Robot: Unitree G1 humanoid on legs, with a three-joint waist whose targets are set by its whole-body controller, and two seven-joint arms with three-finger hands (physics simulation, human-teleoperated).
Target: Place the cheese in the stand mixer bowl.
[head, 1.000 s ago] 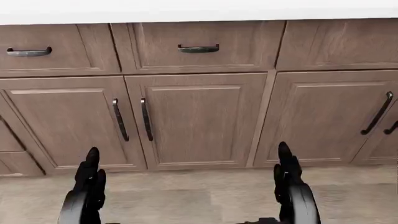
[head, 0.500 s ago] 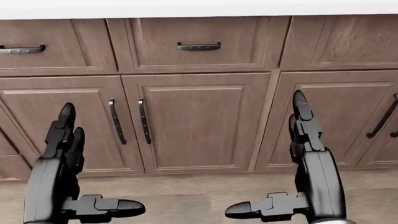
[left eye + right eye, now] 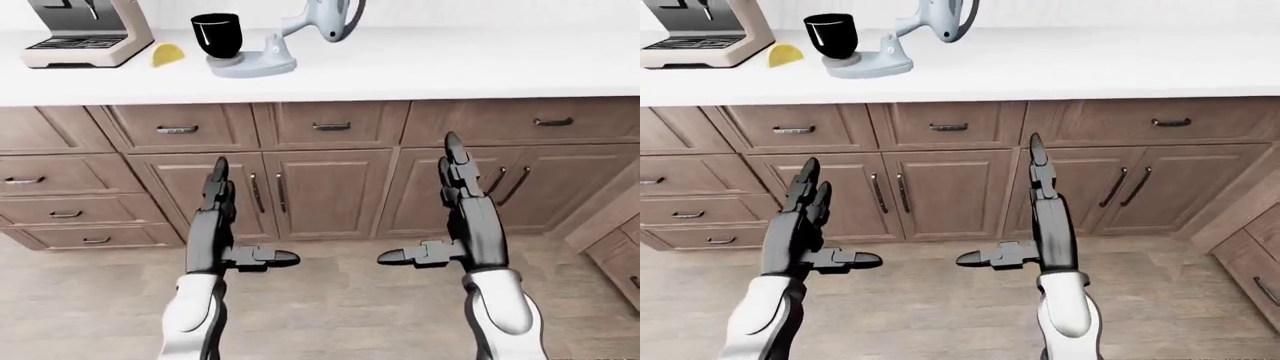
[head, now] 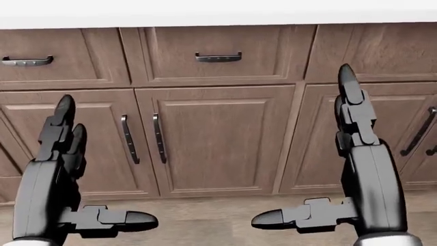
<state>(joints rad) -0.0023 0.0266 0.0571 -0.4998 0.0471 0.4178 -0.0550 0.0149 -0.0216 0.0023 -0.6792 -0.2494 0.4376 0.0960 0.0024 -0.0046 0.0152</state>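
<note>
Extending our fingers (image 3: 217, 184) straight, thumbs pointing inward, we hold both the left hand (image 3: 213, 225) and right hand (image 3: 462, 217) open and empty before the cabinet doors (image 3: 325, 191). We locate the cheese (image 3: 167, 54) on the countertop (image 3: 450, 67), top left of the left-eye view, just beside the black stand mixer bowl (image 3: 216, 35). Nothing is grasped; approach, pickup and placement remain.

No text, label, brand, number or sign could be read in any of the views. The stand mixer (image 3: 300, 30), its black bowl (image 3: 216, 35), the coffee machine (image 3: 85, 30) and the cabinet fronts (image 4: 219, 138) were all shown plain, with no markings that could be made out.
</note>
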